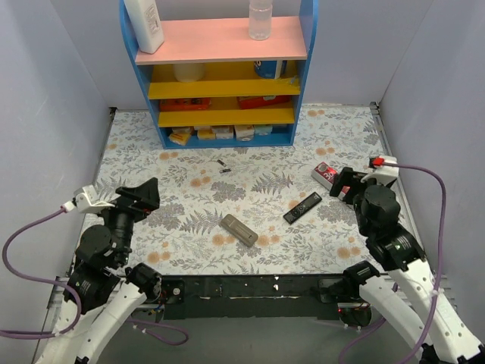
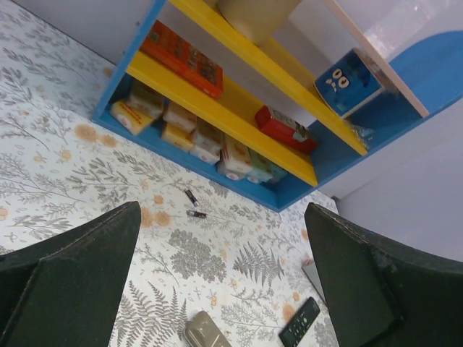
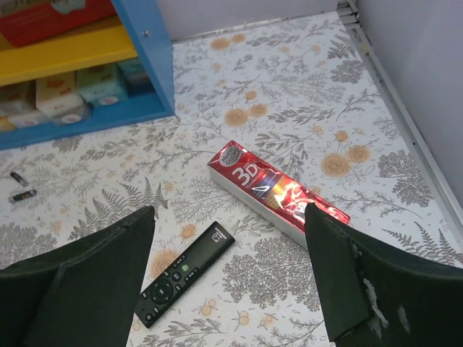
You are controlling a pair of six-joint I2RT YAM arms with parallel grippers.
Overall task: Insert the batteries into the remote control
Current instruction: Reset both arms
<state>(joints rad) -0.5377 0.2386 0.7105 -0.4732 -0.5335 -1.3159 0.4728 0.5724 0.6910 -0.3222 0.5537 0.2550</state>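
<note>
Top external view: remote control [image 1: 239,230] lies grey back up at centre frame on the floral tabletop [image 1: 144,152]. Two batteries [image 1: 225,171] lie loose above it, well apart from it, nearer the blue shelf unit [image 1: 227,140]. Black remote [image 1: 302,207] right of centre, red box [image 1: 326,174] beyond it. Left gripper [image 1: 148,191] at left edge, right gripper [image 1: 345,186] by the red box; wrist views show both with jaws spread wide, nothing between them, both clear of the tabletop items
</note>
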